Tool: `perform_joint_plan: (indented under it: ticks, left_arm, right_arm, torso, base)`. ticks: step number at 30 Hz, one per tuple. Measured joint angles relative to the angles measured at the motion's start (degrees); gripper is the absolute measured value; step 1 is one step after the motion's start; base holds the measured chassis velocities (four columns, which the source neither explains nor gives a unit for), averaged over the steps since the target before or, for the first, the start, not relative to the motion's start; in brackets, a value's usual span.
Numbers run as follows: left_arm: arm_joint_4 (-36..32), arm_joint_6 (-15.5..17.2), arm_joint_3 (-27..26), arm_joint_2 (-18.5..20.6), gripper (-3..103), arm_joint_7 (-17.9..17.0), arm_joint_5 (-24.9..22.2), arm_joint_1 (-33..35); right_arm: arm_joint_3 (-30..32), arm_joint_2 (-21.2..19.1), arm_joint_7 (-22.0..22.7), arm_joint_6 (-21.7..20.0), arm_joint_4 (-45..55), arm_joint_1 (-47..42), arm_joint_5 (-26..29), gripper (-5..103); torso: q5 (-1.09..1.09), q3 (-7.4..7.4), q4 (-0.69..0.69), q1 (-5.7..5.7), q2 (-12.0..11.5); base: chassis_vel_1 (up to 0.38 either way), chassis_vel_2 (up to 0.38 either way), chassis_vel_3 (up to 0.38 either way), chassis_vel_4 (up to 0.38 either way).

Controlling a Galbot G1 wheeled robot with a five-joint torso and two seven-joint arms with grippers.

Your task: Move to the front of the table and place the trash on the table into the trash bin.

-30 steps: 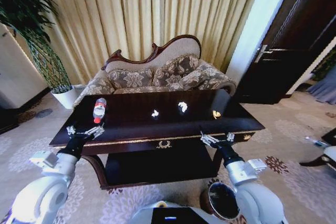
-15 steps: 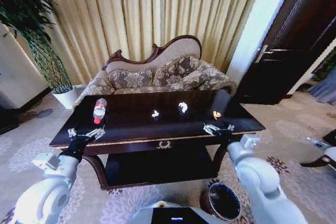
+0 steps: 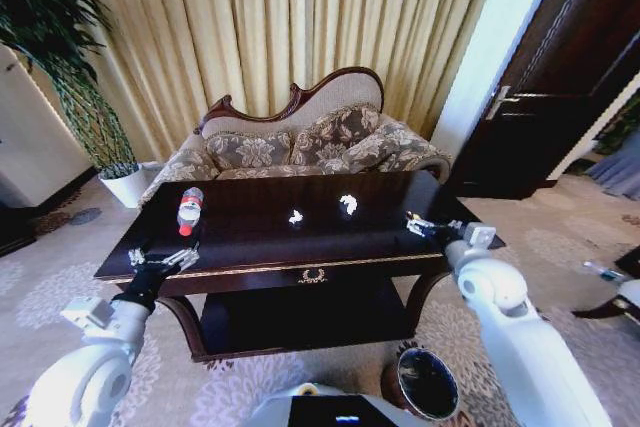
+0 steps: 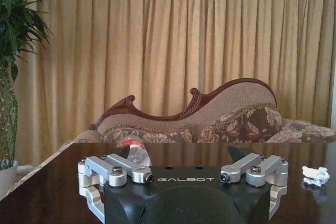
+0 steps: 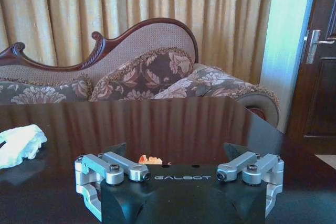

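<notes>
The trash bin (image 3: 425, 383) sits on the floor, close to the robot. The left gripper (image 3: 162, 258) waits wide open at the table (image 3: 250, 237) edge. The right gripper (image 3: 418, 226), also wide open, hangs over the orange piece (image 5: 150, 159). Farther back lie two white scraps (image 3: 295, 216) and the bottle (image 3: 189, 209).

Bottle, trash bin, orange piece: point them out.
bottle (image 3: 188, 209): head view, on the red label.
trash bin (image 3: 424, 383): head view, dark inside.
orange piece (image 5: 149, 159): right wrist view, its visible top.
</notes>
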Motion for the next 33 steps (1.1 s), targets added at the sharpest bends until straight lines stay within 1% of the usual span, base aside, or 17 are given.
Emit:
perform_joint_plan:
  ticks: [1, 3, 5, 7, 9, 11, 13, 15, 20, 25, 33]
  left_arm:
    - [0.0, 0.0, -0.1, 0.0, 100, 0.0, 0.1, 0.1]
    - [0.0, 0.0, -0.2, 0.0, 100, 0.0, 0.1, 0.2]
    - [-0.1, 0.0, -0.2, 0.1, 100, 0.0, 0.1, 0.1]
    - [-0.1, 0.0, -0.1, 0.1, 100, 0.0, 0.2, 0.1]
    - [-0.2, 0.1, 0.0, 0.1, 100, 0.0, 0.5, 0.1]
    - [-0.2, 0.2, 0.0, 0.1, 100, 0.0, 0.5, 0.2]
    - [-0.2, 0.3, 0.0, 0.1, 100, 0.0, 0.6, 0.2]
    - [-0.1, 0.3, 0.0, 0.1, 100, 0.0, 0.7, 0.2]
    - [0.1, 0.4, 0.2, 0.0, 100, 0.0, 0.7, 0.0]
    - [0.2, 0.4, 0.5, -0.1, 100, -0.1, 0.9, 0.0]
    - [0.2, 0.5, 0.8, -0.2, 100, -0.1, 1.0, 0.0]
  right_arm:
    - [-0.3, -0.1, 0.7, -1.4, -0.1, 0.7, 0.7, 100]
    - [-0.5, -0.2, 1.2, -2.0, -0.1, 1.1, 1.1, 100]
    - [-1.3, -0.3, 4.1, -4.0, -0.3, 2.9, 3.2, 100]
    - [-1.5, -0.4, 4.6, -4.5, -0.5, 3.5, 3.7, 100]
    - [-2.0, -0.9, 5.8, -5.9, -1.3, 5.1, 5.2, 100]
    - [-2.1, -1.1, 6.2, -6.0, -1.6, 5.4, 5.5, 100]
    - [-2.7, -1.7, 8.2, -6.1, -2.6, 6.4, 7.1, 100]
    - [-3.0, -1.9, 8.6, -6.1, -3.1, 6.6, 7.4, 100]
    - [-3.3, -2.0, 8.5, -6.1, -3.7, 6.4, 7.4, 100]
    - [-3.3, -2.0, 5.7, -6.1, -3.0, 4.5, 6.5, 100]
    - [-4.1, -1.3, 5.4, -6.0, -2.6, 4.6, 6.1, 100]
  torso:
    - [0.01, 0.00, 0.00, 0.00, 0.0]
    - [0.00, 0.00, 0.00, 0.00, 0.0]
    - [0.00, 0.00, 0.00, 0.00, 0.0]
    - [0.00, 0.00, 0.00, 0.00, 0.0]
    - [0.00, 0.00, 0.00, 0.00, 0.0]
    - [-0.01, 0.00, 0.00, 0.00, 0.0]
    - [0.00, 0.00, 0.00, 0.00, 0.0]
    - [0.00, 0.00, 0.00, 0.00, 0.0]
    - [-0.01, 0.00, 0.01, 0.00, 0.0]
    - [0.00, -0.01, 0.00, 0.00, 0.0]
    - [-0.01, -0.01, 0.00, 0.00, 0.0]
  base:
    - [0.000, 0.000, 0.000, 0.000]
    - [0.000, 0.000, 0.000, 0.000]
    - [0.000, 0.000, 0.000, 0.000]
    - [0.000, 0.000, 0.000, 0.000]
    - [0.000, 0.000, 0.000, 0.000]
    - [0.000, 0.000, 0.000, 0.000]
    - [0.000, 0.000, 0.000, 0.000]
    - [0.000, 0.000, 0.000, 0.000]
    - [0.000, 0.000, 0.000, 0.000]
    - [0.000, 0.000, 0.000, 0.000]
    - [0.000, 0.000, 0.000, 0.000]
